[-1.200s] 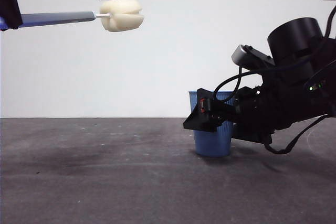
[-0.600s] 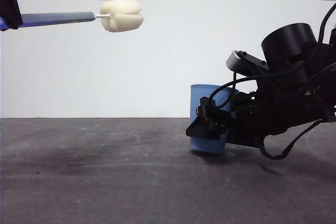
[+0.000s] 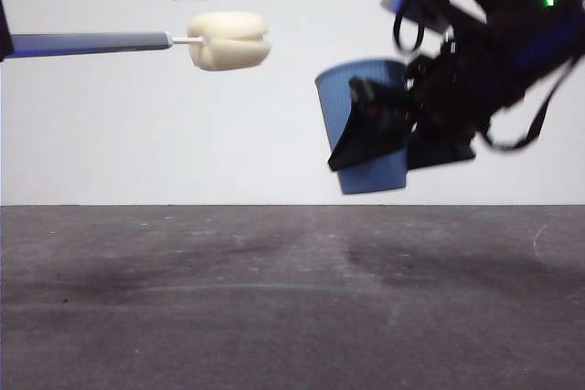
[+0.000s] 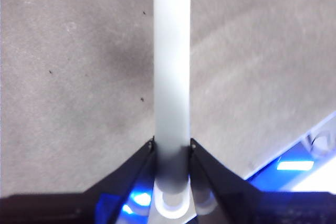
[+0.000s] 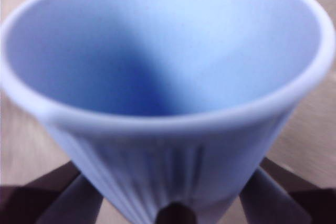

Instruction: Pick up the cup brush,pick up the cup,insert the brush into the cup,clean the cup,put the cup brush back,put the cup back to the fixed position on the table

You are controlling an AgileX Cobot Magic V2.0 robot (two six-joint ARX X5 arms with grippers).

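The right gripper (image 3: 370, 130), clamped on the cup (image 3: 361, 98), has lifted it off the table (image 3: 274, 299), while the left gripper (image 4: 172, 148) grips the cup brush (image 3: 228, 40) level, ready for insertion.

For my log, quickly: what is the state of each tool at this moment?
Left tool: closed on the cup brush, held level above the table.
Right tool: closed on the cup, lifted and tilted.

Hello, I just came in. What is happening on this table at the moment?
A two-armed robot is about to clean a cup. The left gripper holds the cup brush level in the air, sponge head pointing toward the cup. The right gripper holds the blue cup above the table, tilted a little toward the brush. The brush is not yet inside the cup.
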